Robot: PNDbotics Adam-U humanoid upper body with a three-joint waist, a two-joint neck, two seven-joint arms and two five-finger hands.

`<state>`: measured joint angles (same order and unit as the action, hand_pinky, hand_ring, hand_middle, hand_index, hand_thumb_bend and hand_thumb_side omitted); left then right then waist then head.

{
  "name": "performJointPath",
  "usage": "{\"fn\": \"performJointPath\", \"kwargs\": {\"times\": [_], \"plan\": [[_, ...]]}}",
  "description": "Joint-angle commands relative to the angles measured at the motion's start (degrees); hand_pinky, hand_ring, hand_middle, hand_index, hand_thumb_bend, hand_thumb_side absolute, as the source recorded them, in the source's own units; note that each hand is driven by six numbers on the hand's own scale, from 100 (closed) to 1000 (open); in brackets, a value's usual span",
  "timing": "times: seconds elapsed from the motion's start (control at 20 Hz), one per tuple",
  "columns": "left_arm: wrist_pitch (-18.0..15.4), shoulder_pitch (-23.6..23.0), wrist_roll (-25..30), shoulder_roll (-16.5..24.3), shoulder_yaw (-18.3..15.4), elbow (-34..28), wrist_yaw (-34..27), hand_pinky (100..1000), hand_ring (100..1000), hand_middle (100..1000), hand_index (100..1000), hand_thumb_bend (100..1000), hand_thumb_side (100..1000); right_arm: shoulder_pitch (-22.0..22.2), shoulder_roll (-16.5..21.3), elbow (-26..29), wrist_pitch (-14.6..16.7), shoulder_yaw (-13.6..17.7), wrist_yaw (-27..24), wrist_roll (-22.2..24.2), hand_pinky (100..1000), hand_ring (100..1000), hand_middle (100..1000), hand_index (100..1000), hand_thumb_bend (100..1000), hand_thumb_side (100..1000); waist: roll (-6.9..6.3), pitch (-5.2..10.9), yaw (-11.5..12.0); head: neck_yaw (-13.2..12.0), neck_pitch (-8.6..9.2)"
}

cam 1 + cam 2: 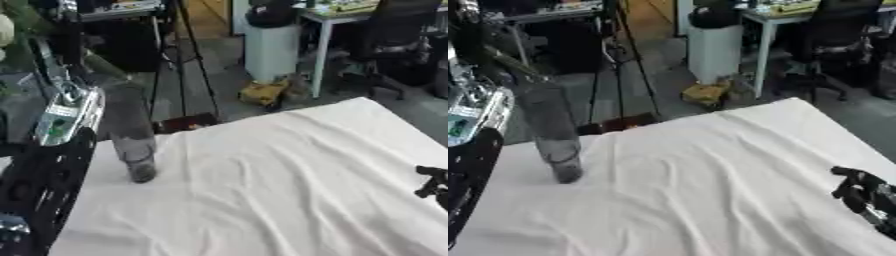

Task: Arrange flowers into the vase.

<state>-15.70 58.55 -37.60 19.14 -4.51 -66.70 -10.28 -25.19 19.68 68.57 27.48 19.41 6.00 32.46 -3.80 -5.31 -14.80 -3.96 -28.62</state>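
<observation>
1. White cloth (pixel 280 190) covers the table, wrinkled; nothing else lies on it apart from the vase.
2. Vase (pixel 133 135): tall, clear, greyish glass, upright near the table's far-left corner, with a green stem (pixel 514 62) above its mouth, leaning up to the left; bloom is out of frame or blurred, hard to tell.
3. Left arm (pixel 52 150) rises along the left edge just beside the vase; the left hand itself is hidden above, so cannot tell its fingers or whether it holds the stem.
4. Right hand (pixel 859 192) hovers at the right edge, well apart from the vase, fingers relaxed, empty.
5. Step, judged: a flower being put into the vase by the left arm.
6. Next move likely calls for letting the stem slide down without tipping the vase; no other flowers visible on the cloth.
</observation>
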Motion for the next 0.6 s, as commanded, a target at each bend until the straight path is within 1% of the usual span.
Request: {"fn": "performJointPath", "kwargs": {"times": [0.05,0.3,0.6], "plan": [[-1.06,1.18,-2.35,2.03,-0.55,-0.83,1.48,100,100,100,100,398,533,-0.68,1.0,1.2,-0.03,0.43,0.42,-0.02,709,981,474,841,675,757,-0.5,-0.2,0.27,0.09,0.65],[-0.26,0.91,-5.37,2.24,-0.34,-0.32,5.97,100,100,100,100,392,516,-0.56,1.04,1.16,-0.04,0.5,0.43,0.03,709,980,472,841,678,748,-0.5,-0.34,0.2,0.29,0.69],[2.64,1.0,-7.41,1.53,0.06,-0.1,11.63,100,100,100,100,387,507,-0.61,1.02,1.06,0.03,0.51,0.4,0.13,709,980,472,841,677,750,-0.52,-0.49,0.11,0.39,0.63]]}}
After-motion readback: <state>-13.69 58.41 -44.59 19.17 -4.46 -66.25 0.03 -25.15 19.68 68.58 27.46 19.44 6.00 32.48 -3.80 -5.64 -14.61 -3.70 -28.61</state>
